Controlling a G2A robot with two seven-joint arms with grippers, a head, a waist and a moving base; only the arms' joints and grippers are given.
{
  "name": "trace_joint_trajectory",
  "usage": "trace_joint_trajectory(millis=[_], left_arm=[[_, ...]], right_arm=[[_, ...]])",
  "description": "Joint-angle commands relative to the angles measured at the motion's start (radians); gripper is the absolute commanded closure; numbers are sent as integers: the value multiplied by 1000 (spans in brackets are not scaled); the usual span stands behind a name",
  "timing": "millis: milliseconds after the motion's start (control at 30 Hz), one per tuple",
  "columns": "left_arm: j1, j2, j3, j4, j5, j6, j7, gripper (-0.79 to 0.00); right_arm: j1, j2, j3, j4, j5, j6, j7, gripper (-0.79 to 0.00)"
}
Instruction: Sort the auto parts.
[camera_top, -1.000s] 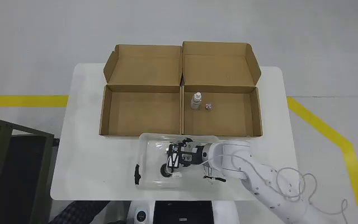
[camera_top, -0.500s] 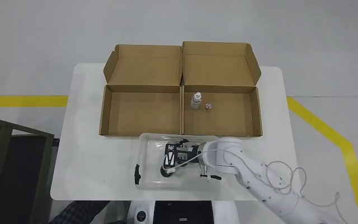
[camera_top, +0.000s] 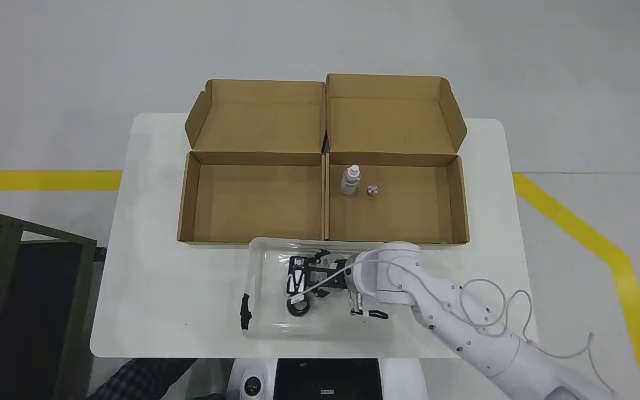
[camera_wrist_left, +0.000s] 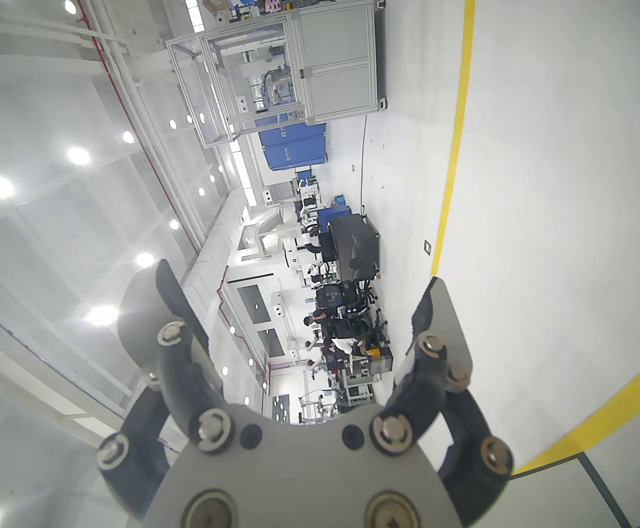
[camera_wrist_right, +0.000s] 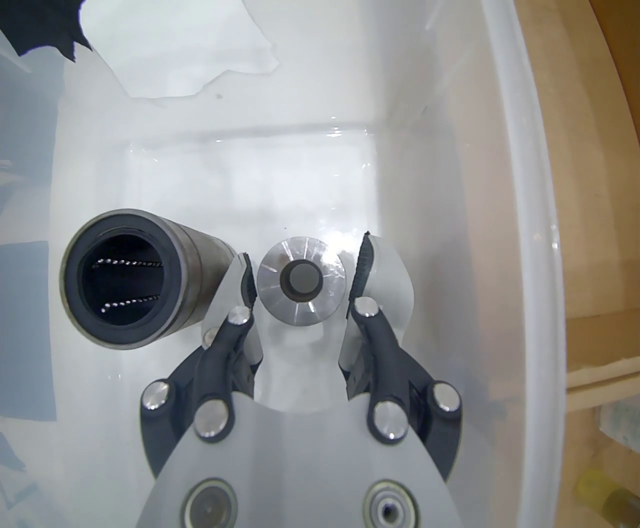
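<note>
Desk (camera_top: 150, 250) from above carries two open cardboard boxes side by side at the far side and a clear bin (camera_top: 320, 241) at the near edge. In the right box (camera_top: 458, 200) we see a small white bottle (camera_top: 350, 180) and a small metal part (camera_top: 372, 189) just beside it. We make out no contents in the left box (camera_top: 184, 200). The right end effector (camera_top: 300, 290) is down inside the bin, at its left half.

From the left wrist, the left end effector (camera_wrist_left: 300, 280) has its fingers spread wide with nothing between them, and it faces the room, not the desk. We judge the right arm to be far nearer the parts.

From the right wrist, the right end effector (camera_wrist_right: 306, 252) is open and straddles a small silver disc (camera_wrist_right: 301, 287) on the bin floor. The disc sits squarely between the fingers, its bore axis pointing up at the camera. One pad is at its rim, while the other shows a thin gap. A large bearing (camera_wrist_right: 145, 277) stands upright just outside one finger (camera_wrist_right: 235, 285), so close that we cannot tell whether they touch. The bin wall (camera_wrist_right: 520, 200) runs along the other side, with cardboard beyond it.

We judge that closing alone should secure the disc, though the bearing crowds that finger.
</note>
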Motion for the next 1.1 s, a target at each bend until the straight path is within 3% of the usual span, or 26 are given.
trace_joint_trajectory(millis=[0,67,200,267,700,1067], left_arm=[[0,0,0,0,0,0,0,-785],[0,0,0,0,0,0,0,-785],[0,0,0,0,0,0,0,-785],[0,0,0,0,0,0,0,-785],[0,0,0,0,0,0,0,-785],[0,0,0,0,0,0,0,-785]], right_arm=[[3,-3,-2,8,4,-4,-3,-342],[6,-5,-4,14,7,-8,-5,-280],[8,-8,2,21,28,-22,-19,-55],[6,-7,9,13,32,-26,-19,0],[-57,21,112,-104,70,-64,-72,0],[-196,71,317,-229,164,-98,-183,0]])
